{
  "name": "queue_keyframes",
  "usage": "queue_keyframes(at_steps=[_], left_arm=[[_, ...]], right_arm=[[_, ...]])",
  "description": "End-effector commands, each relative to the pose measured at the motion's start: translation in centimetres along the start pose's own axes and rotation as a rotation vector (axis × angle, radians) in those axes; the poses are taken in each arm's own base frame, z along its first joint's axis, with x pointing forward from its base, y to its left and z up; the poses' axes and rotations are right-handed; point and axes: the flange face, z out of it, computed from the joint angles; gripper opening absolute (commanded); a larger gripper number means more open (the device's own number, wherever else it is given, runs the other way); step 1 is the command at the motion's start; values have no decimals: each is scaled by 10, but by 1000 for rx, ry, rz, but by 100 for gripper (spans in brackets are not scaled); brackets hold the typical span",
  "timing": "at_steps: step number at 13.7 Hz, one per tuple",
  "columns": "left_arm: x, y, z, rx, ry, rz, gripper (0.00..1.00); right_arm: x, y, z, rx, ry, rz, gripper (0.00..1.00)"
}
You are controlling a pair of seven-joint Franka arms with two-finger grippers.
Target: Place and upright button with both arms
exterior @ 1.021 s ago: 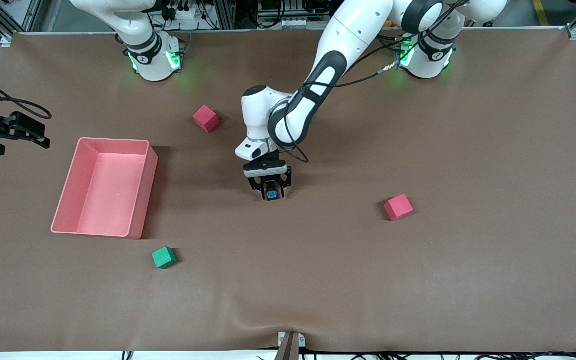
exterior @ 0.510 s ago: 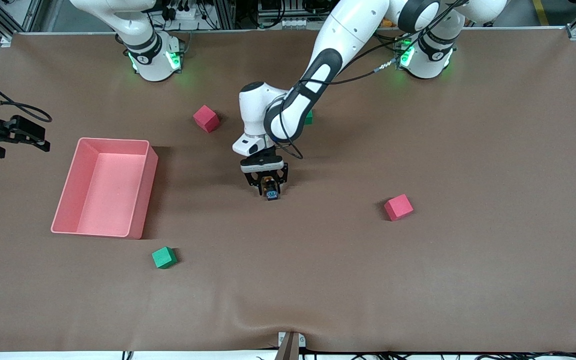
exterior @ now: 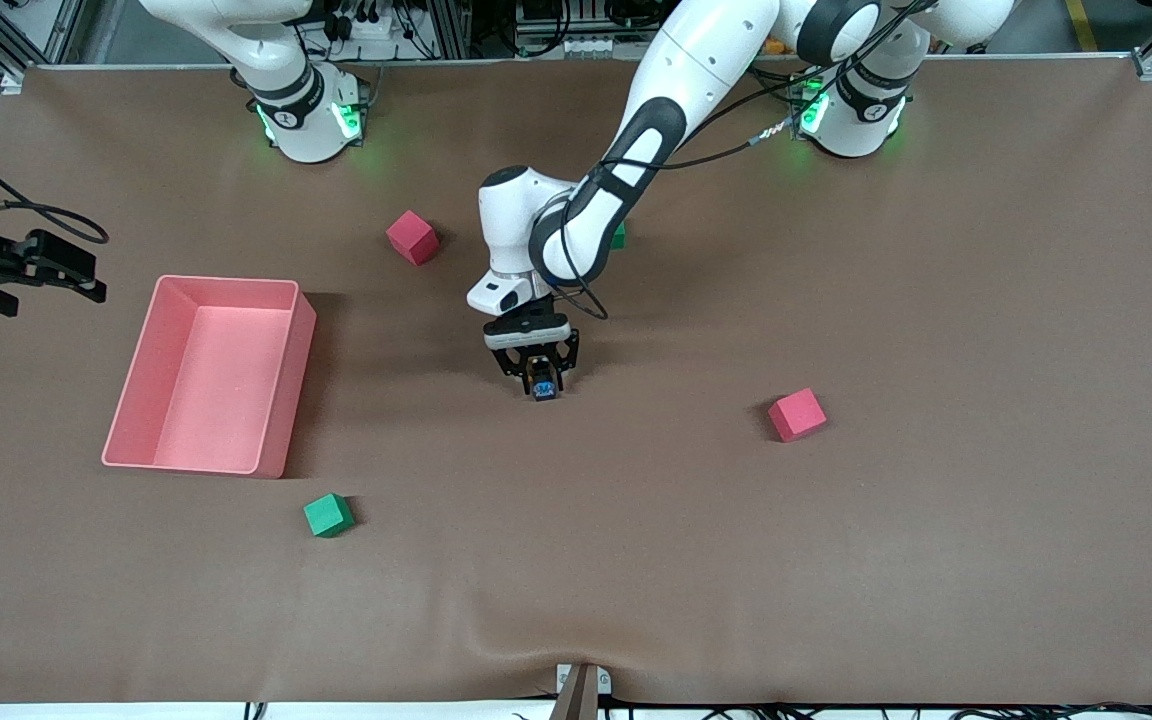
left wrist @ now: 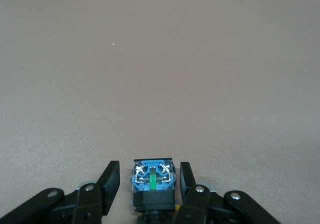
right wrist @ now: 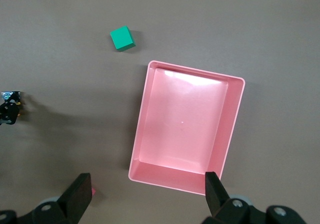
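The button (exterior: 542, 388) rests on the brown table near its middle, between the fingers of my left gripper (exterior: 541, 384), which points down over it. In the left wrist view the button (left wrist: 152, 178) shows its blue terminal end and black body. Its orange cap is hidden. The left gripper (left wrist: 149, 184) is open, with a thin gap showing between each finger and the button. My right gripper (exterior: 86, 282) waits open in the air at the right arm's end of the table, beside the pink bin. Nothing is between its fingers (right wrist: 80, 191).
A pink bin (exterior: 226, 282) stands toward the right arm's end and is empty in the right wrist view (right wrist: 187, 73). Red cubes (exterior: 412, 237) (exterior: 797, 414) and a green cube (exterior: 328, 515) lie around. Another green cube (exterior: 618, 237) peeks from under the left arm.
The left gripper's fingers have drawn in closer around the button, and the left forearm has shifted a little toward the right arm's end. The right gripper has barely moved.
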Motion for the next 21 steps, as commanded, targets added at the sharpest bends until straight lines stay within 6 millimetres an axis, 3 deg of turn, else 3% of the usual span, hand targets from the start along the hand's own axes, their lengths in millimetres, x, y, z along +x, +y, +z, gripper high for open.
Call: queue_keyframes(at_steps=[1, 5, 13, 21], left_arm=[[2, 1, -1, 13, 38, -44, 57], [0, 2, -2, 11, 35, -46, 57], [-4, 4, -3, 10, 32, -41, 50], [-9, 5, -4, 8, 30, -35, 28]], right_arm=[[0, -4, -2, 53, 8, 2, 100], [-2, 7, -3, 65, 12, 22, 100], [-3, 10, -3, 52, 11, 20, 100], [-4, 10, -3, 59, 3, 21, 100]])
